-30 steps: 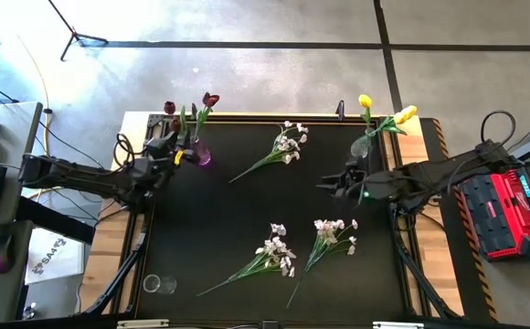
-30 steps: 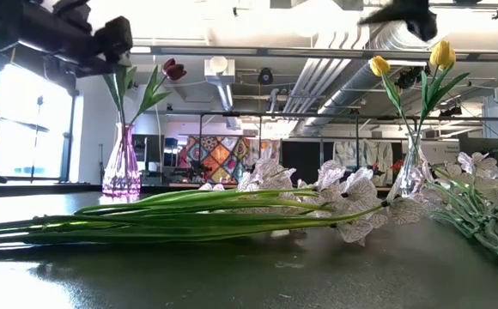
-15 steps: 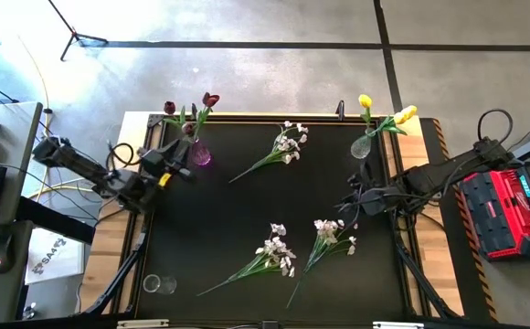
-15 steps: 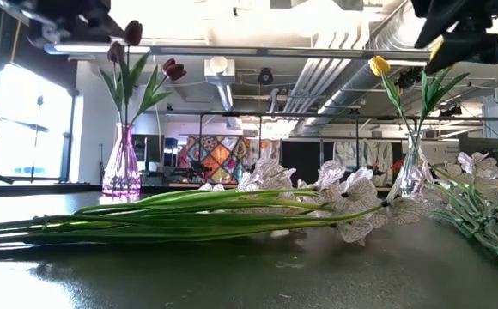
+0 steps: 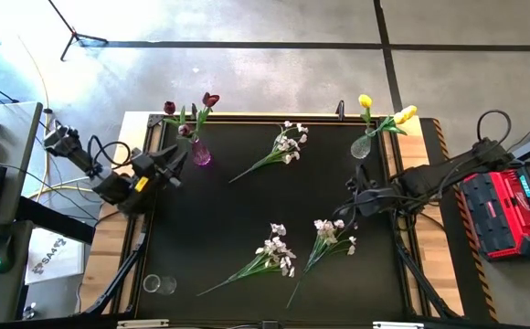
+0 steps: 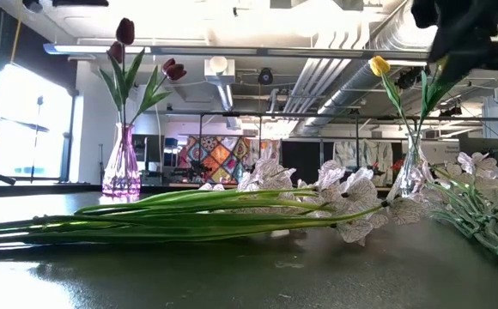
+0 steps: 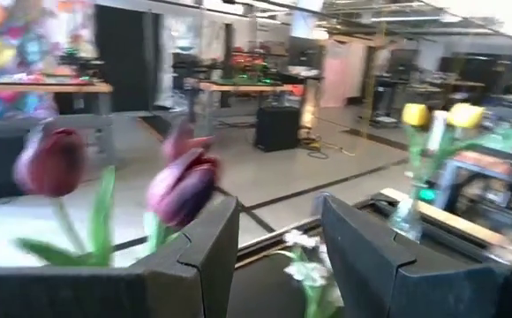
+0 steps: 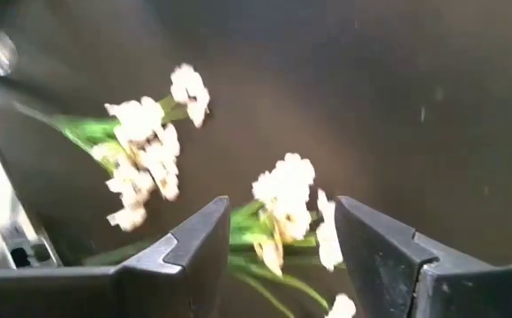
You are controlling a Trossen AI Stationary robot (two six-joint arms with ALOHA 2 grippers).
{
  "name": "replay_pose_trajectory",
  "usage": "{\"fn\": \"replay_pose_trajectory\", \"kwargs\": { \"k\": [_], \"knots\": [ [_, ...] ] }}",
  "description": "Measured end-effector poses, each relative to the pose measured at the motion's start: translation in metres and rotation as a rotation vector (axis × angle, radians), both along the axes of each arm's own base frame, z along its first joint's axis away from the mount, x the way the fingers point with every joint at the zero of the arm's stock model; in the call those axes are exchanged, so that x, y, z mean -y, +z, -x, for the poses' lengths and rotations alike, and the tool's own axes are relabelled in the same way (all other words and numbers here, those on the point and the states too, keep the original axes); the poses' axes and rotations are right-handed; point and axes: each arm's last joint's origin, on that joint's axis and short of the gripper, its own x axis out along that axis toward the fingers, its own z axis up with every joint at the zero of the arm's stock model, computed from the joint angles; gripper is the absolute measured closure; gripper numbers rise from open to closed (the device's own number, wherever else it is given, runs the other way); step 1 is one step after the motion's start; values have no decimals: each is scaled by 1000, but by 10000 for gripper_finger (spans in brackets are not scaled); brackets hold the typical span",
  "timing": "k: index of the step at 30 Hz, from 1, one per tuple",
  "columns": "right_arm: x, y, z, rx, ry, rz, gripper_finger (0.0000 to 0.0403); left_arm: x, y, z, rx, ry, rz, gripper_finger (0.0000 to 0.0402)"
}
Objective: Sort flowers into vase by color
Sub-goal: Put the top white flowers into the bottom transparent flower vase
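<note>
Overhead, three maroon tulips [image 5: 209, 99] stand in a purple vase [image 5: 200, 155] at the upper left of the black table [image 5: 247, 215], and two yellow tulips [image 5: 365, 101] in a clear vase [image 5: 361, 146] at the upper right. Three white sprays lie flat: one at top centre [image 5: 288, 144], two toward the lower centre [image 5: 276, 254] and [image 5: 334, 234]. A small glass [image 5: 152, 283] sits at the lower left. The left gripper [image 5: 172, 164] hangs at the left edge just below the purple vase; the right gripper [image 5: 353, 206] hovers above the right-hand spray.

Level with the tabletop, long green stems [image 6: 172, 215] run across the frame, with both vases upright behind them.

From the left wrist, the fingers [image 7: 205, 256] stand well apart and hold nothing, maroon blooms beyond them.

From the right wrist, the fingers [image 8: 205, 243] are spread wide, empty, and white blossoms [image 8: 284, 190] sit between them below.

These sprays look light and limp, the blossoms easily crushed; the best hold is probably on the firmer green stem, below the flower cluster.
</note>
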Motion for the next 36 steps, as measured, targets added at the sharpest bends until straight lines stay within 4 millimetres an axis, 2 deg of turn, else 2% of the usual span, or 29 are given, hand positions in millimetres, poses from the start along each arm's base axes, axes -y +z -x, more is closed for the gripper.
{"fn": "replay_pose_trajectory", "kwargs": {
  "k": [6, 9, 14, 19, 25, 29, 36],
  "knots": [
    [-4, -25, -4, -107, 38, -33, 209, 23, 17, -9, 70, -275, -75, 249],
    [-6, -31, -8, -87, 35, -42, 209, 35, 16, -23, 81, -329, -76, 250],
    [-8, -36, -15, -7, 48, -61, 209, 49, -12, -70, 51, -376, -18, 250],
    [-10, -36, -17, 7, 58, -86, 209, 47, -40, -125, -15, -388, 85, 250],
    [-12, -36, -16, -21, 102, -151, 209, 11, -58, -174, -187, -397, 342, 250],
    [-14, -36, -14, -25, 97, -158, 209, -21, -71, -191, -324, -374, 474, 250],
    [-24, -38, -7, -49, 65, -145, 209, -83, -106, -211, -411, -479, 720, 250]
  ]
}}
